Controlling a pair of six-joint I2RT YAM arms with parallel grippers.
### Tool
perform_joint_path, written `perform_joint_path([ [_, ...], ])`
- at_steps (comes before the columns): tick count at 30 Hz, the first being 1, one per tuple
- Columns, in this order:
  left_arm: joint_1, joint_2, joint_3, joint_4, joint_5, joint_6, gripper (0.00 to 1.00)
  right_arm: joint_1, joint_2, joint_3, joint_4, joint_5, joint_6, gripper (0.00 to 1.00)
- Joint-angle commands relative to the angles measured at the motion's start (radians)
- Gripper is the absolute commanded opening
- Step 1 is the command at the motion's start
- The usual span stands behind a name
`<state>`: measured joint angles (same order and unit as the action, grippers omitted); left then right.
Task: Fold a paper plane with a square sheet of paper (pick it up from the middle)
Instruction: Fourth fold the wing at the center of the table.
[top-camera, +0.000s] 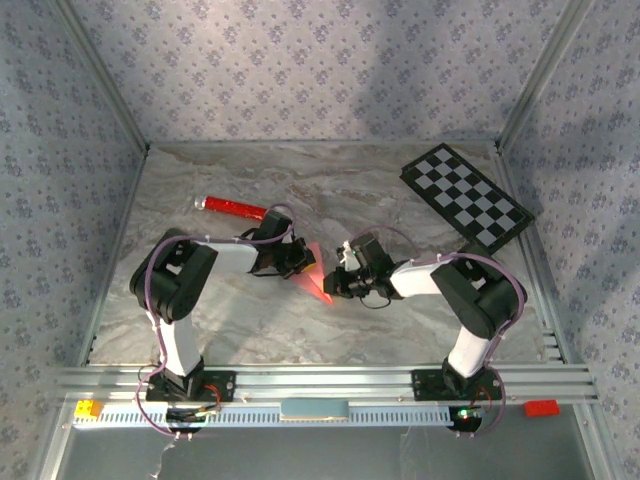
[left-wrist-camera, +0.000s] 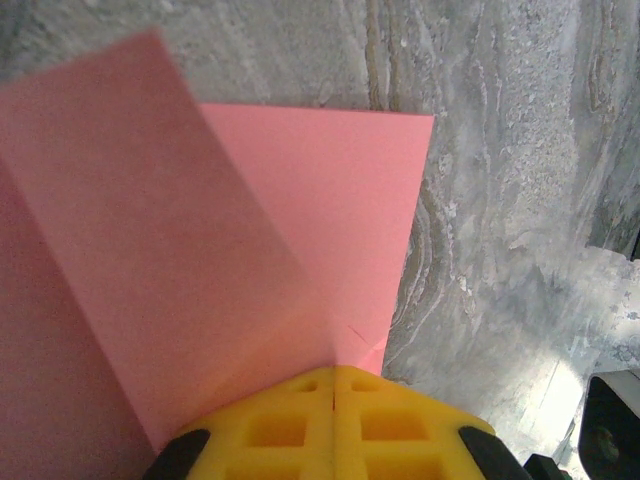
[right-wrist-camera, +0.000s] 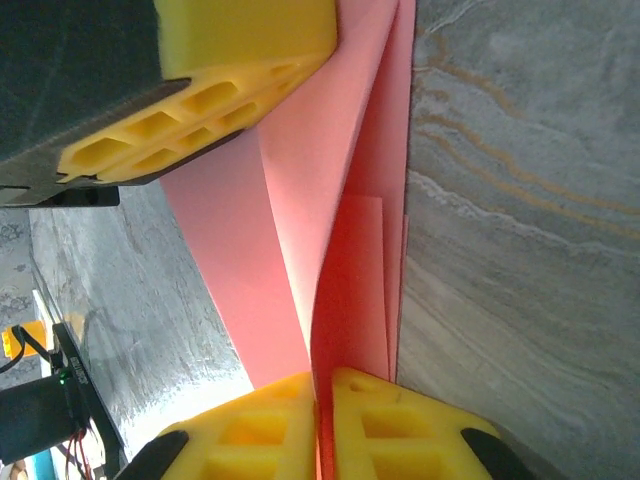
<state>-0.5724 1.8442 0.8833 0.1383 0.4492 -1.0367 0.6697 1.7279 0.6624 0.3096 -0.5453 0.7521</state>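
Note:
The square sheet of paper (top-camera: 316, 272) is pink and folded into several layers, resting on the marble table between both grippers. My left gripper (top-camera: 300, 262) is shut on one corner of it; in the left wrist view the yellow fingertips (left-wrist-camera: 300, 400) meet with the paper (left-wrist-camera: 300, 220) fanning out from them. My right gripper (top-camera: 338, 282) is closing on the opposite side: its yellow pads (right-wrist-camera: 380, 420) are on either side of a red-lit layer of the paper (right-wrist-camera: 300, 200). The left gripper's fingers (right-wrist-camera: 200, 110) show in the right wrist view at top left.
A red cylinder (top-camera: 230, 207) lies at the back left of the table (top-camera: 400, 330). A black-and-white checkerboard (top-camera: 467, 197) lies at the back right. Patterned walls close three sides. A yellow block (top-camera: 88, 409) and a red block (top-camera: 541, 407) sit on the front rail.

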Motion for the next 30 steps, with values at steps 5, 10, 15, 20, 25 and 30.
perform_joint_path([
  [5,-0.007,0.012,-0.019,-0.051,-0.015,0.015,0.06,0.014,0.007,-0.048,-0.07,-0.019,0.004,0.08],
  [10,-0.007,0.011,-0.022,-0.05,-0.018,0.014,0.06,0.016,0.008,-0.055,-0.064,-0.018,0.013,0.07],
  [15,-0.006,0.007,-0.023,-0.049,-0.018,0.014,0.06,0.016,-0.028,-0.055,-0.082,-0.013,0.015,0.1],
  [20,-0.006,0.007,-0.025,-0.051,-0.024,0.014,0.06,0.012,-0.05,-0.072,-0.088,-0.016,0.017,0.11],
  [25,-0.007,0.01,-0.025,-0.05,-0.023,0.011,0.06,0.014,-0.043,-0.088,-0.076,-0.027,0.021,0.08],
  [30,-0.007,0.01,-0.025,-0.051,-0.026,0.011,0.06,0.014,-0.043,-0.096,-0.074,-0.03,0.027,0.09],
])
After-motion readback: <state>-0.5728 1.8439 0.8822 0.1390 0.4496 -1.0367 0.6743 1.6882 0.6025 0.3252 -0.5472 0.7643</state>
